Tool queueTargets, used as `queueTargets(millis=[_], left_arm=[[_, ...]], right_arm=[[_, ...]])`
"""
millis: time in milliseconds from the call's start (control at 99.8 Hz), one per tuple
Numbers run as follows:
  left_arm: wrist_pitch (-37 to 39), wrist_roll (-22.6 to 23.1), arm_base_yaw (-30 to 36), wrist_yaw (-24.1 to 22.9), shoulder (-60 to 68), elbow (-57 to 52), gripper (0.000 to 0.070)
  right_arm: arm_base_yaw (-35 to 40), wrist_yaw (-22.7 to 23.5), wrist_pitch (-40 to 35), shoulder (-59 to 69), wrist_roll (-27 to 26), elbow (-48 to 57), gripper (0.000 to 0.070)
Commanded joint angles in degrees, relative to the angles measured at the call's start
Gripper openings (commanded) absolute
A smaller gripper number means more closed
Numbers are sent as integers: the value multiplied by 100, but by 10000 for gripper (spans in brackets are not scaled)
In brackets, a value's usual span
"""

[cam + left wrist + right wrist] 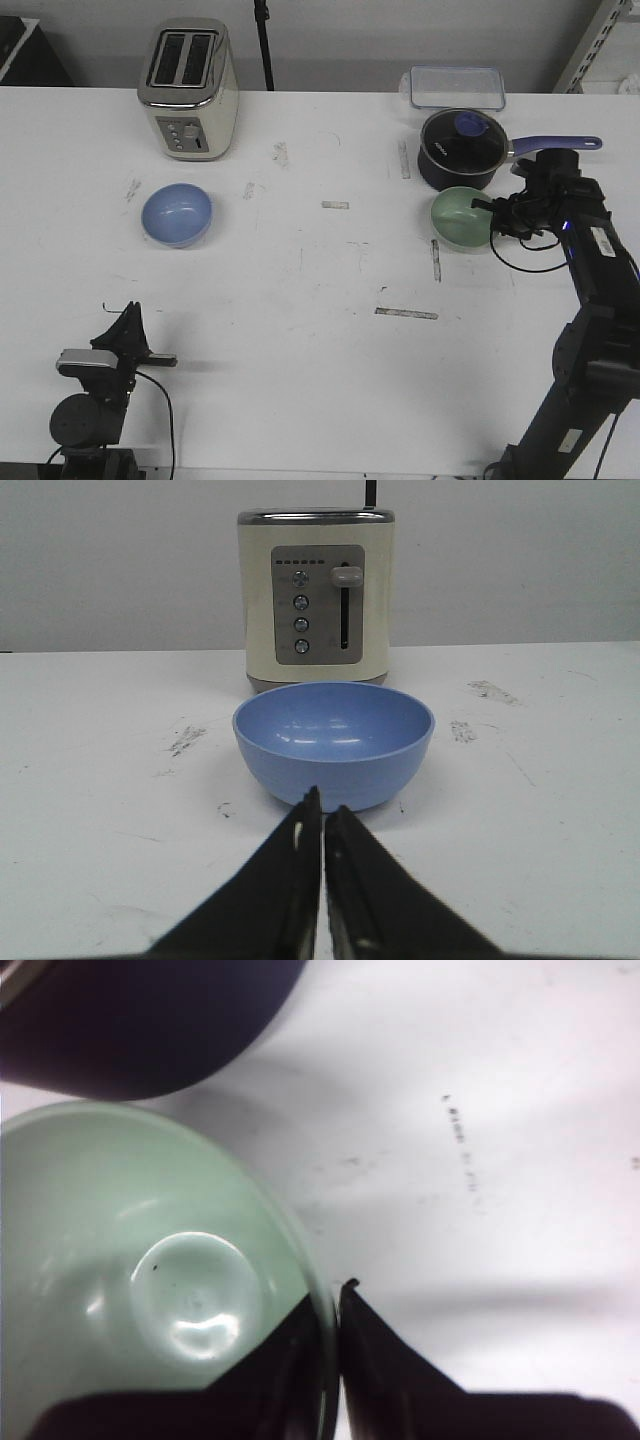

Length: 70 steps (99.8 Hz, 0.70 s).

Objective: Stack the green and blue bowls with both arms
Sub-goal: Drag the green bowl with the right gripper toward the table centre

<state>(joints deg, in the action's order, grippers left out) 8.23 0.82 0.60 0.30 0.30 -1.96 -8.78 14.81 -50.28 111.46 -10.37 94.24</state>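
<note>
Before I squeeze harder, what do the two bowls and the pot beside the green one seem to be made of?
Green bowl: smooth and glossy with soft highlights on its floor, probably plastic or melamine, possibly glazed ceramic. The right claw pinches its rim. Blue bowl: same gloss and thin, even wall, likely the same material. Pot: dark body, probably coated metal, with a clear lid that looks like glass.

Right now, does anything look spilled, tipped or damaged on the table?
Nothing stands out. The blue bowl and green bowl both sit upright and look empty. The saucepan has its lid on, and the toaster stands straight. The table shows only scuff marks and bits of tape.
</note>
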Motion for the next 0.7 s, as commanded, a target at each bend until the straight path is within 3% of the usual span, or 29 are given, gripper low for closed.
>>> queueTargets(millis=[0,401,691], left_arm=[[85,66,-7,9,-11,127,1],[83,66,-7,9,-11,127,1],[83,68,-7,9,-11,127,1]], right_arm=[[164,22,11,-133,-118,136,9],[1705,22,-297,-457,-758,133,9],[3032,17,-70,-409,-1464,120,10]])
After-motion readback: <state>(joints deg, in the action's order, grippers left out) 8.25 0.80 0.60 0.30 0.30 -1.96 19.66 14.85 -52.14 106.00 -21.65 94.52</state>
